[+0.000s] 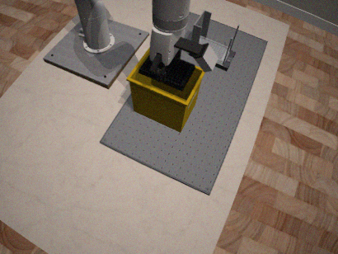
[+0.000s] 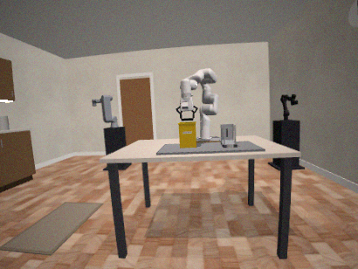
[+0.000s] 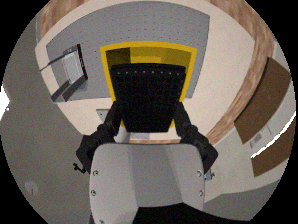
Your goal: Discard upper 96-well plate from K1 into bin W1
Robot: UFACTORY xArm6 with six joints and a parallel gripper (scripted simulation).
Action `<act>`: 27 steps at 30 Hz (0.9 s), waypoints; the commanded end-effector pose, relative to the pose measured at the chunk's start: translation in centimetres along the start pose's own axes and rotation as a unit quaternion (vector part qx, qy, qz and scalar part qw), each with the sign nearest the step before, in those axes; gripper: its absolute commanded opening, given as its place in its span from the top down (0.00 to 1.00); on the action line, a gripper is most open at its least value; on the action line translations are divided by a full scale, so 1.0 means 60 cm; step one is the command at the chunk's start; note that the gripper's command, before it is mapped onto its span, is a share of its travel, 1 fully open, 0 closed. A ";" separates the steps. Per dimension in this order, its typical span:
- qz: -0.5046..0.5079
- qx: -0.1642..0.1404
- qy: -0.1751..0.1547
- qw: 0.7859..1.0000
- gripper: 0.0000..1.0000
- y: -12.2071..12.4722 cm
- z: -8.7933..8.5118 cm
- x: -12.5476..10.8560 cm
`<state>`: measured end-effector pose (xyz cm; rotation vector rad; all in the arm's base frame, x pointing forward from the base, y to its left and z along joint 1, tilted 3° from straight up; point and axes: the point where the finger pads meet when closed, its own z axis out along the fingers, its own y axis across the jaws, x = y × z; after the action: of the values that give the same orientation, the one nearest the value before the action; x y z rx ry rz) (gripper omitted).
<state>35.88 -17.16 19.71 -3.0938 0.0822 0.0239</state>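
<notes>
From the top, my gripper (image 1: pixel 166 68) grips the flat black plate (image 1: pixel 173 74) over the square yellow bin (image 1: pixel 165 101) near the table's (image 1: pixel 62 173) far edge. Exterior view: the boxy bin (image 2: pixel 188 134) stands upright on the perforated grey mat (image 2: pixel 244 148). At the wrist, my fingers clasp the dark, ribbed plate (image 3: pixel 148 96).

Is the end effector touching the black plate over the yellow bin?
Touching. The wrist view shows the end effector with both fingers pressed against the black plate above the yellow bin.
</notes>
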 end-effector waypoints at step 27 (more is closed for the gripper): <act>0.000 -0.001 0.002 1.000 1.00 0.001 0.005 0.002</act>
<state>35.87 -17.14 19.32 -3.0938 0.0822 0.0239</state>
